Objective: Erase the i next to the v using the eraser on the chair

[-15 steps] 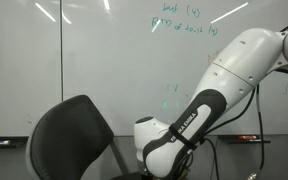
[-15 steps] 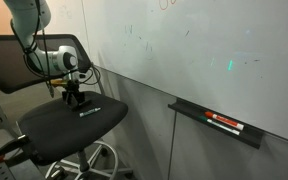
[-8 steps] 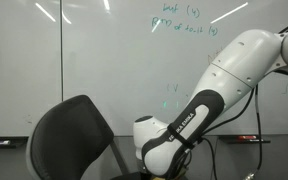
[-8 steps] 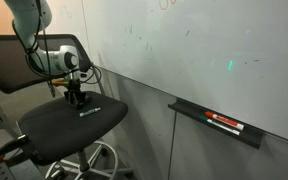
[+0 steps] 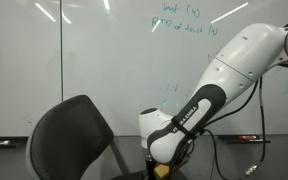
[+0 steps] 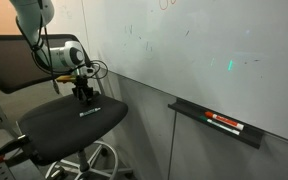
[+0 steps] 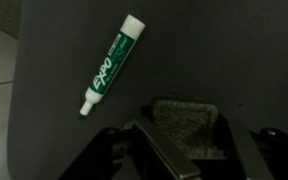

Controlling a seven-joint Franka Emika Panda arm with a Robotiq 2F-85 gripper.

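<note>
Black two-finger gripper clamped tight on the dark grey felt eraser, low over the black chair seat. Green-and-white marker pen lies on the seat beside it.

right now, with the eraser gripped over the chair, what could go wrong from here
The tool is shut on the grey felt eraser, but the grip is only partly visible; it may slip when pressed on the white board.
The green-and-white marker lies loose on the black chair seat close by; a low swing could knock it off.
The faint teal i and v sit close together; a broad wipe might take both.
</note>
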